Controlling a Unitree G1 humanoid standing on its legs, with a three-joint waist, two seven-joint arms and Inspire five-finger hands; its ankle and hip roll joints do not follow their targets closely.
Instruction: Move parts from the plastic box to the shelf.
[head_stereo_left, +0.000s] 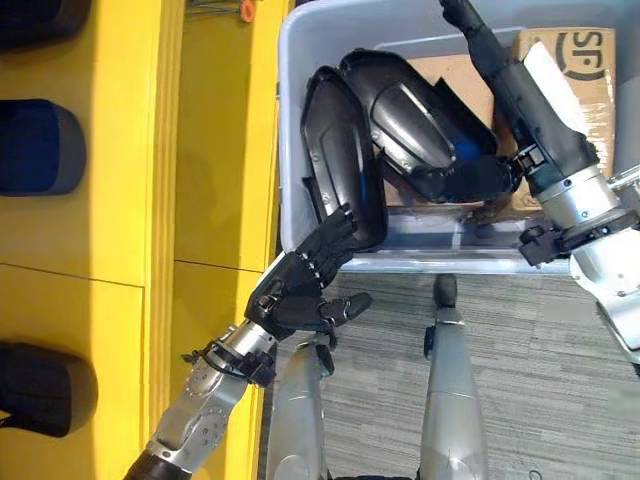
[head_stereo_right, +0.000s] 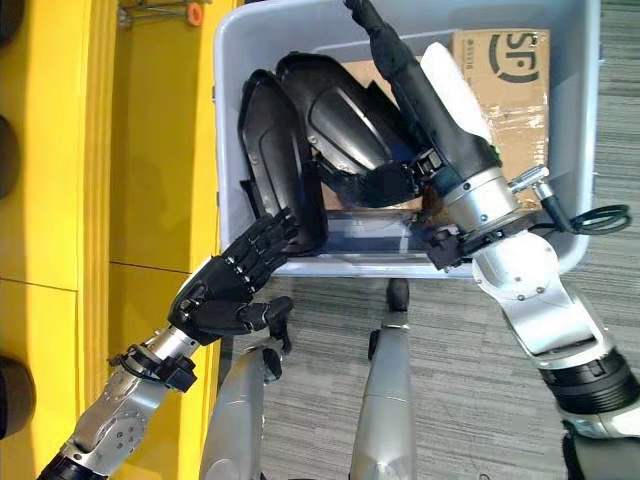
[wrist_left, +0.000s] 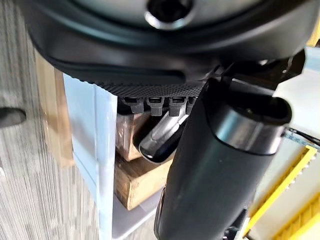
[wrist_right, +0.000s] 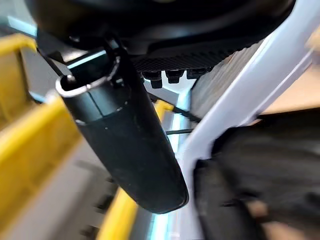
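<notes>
L hand (head_stereo_left: 300, 290), fingers straight, props the near-left glossy black moulded plastic part (head_stereo_left: 340, 150) in the pale grey plastic box (head_stereo_left: 290, 100); R hand (head_stereo_right: 400, 65) stretches out flat above the box, grip can't tell.

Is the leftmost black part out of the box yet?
Not yet. The black part lies tilted inside the plastic box, the left hand touching its lower end.
</notes>
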